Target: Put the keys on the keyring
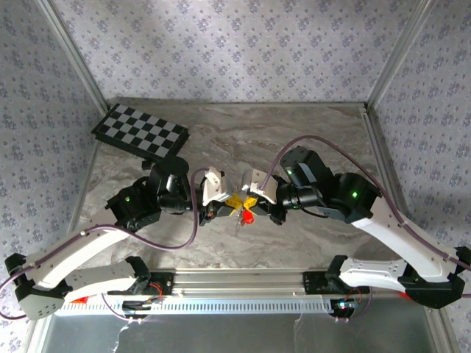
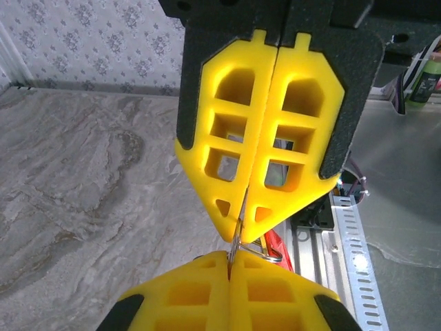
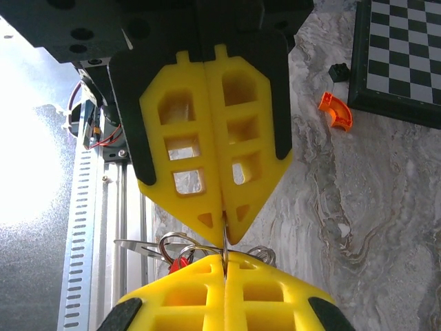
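Top view: left fingers (image 1: 233,201) and right fingers (image 1: 252,200) meet tip to tip above the surface (image 1: 309,125); a red key (image 1: 248,217) dangles beneath.
Left wrist: left fingers pressed together, pinching the keyring (image 2: 237,241).
Right wrist: right fingers likewise closed on the keyring.

Quick sweep across the scene and there is nothing to read: no word, number, label or brand is legible on any surface.
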Controlling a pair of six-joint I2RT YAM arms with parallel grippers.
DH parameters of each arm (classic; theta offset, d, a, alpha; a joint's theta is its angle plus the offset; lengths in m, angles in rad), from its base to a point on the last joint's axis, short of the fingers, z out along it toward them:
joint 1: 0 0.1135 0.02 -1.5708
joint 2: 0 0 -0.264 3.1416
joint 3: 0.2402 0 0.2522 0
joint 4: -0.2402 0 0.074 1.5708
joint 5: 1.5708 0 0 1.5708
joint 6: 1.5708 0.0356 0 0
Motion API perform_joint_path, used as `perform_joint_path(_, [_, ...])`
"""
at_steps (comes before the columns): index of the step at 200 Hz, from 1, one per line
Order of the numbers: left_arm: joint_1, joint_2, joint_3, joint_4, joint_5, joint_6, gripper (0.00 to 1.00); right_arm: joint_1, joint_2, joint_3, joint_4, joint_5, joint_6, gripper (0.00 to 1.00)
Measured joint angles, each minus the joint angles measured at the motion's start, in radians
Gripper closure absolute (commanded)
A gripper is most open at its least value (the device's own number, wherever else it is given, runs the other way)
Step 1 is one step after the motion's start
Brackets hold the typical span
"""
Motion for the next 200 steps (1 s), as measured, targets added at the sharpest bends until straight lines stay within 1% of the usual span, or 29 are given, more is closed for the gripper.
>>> perform_joint_path(36, [0.000, -0.020, -0.017, 0.023, 0.007, -0.017, 1.00, 0.003, -0.006, -0.007, 0.020, 0.000, 0.000, 1.00])
perform_joint_path(49, [0.000, -0.034, -0.034, 0.056, 0.011, -0.043, 1.00, 0.005, -0.018, -0.018, 0.041, -0.001, 0.004, 0.91])
perform_joint_path(67, [0.000, -0.053, -0.068, 0.124, 0.029, -0.089, 1.00, 0.005, -0.052, -0.052, 0.090, -0.005, 0.021, 0.84])
perform_joint_path(80, [0.000, -0.062, -0.090, 0.182, 0.042, -0.125, 1.00, 0.005, -0.080, -0.084, 0.134, -0.012, 0.045, 0.80])
perform_joint_path(95, [0.000, -0.069, -0.110, 0.251, 0.056, -0.163, 1.00, 0.005, -0.111, -0.122, 0.193, -0.024, 0.071, 0.79])
perform_joint_path(113, [0.000, -0.081, -0.138, 0.321, 0.066, -0.204, 1.00, 0.005, -0.138, -0.150, 0.246, -0.029, 0.098, 0.80])
perform_joint_path(145, [0.002, -0.096, -0.174, 0.427, 0.083, -0.265, 1.00, 0.004, -0.163, -0.165, 0.296, -0.039, 0.116, 0.84])
perform_joint_path(159, [0.002, -0.101, -0.191, 0.479, 0.093, -0.292, 1.00, 0.002, -0.177, -0.172, 0.318, -0.042, 0.120, 0.88])
perform_joint_path(187, [0.002, -0.105, -0.222, 0.569, 0.112, -0.338, 1.00, 0.002, -0.206, -0.193, 0.356, -0.047, 0.124, 1.00])
perform_joint_path(200, [0.002, -0.105, -0.225, 0.583, 0.117, -0.350, 1.00, 0.002, -0.216, -0.209, 0.375, -0.049, 0.124, 1.00])
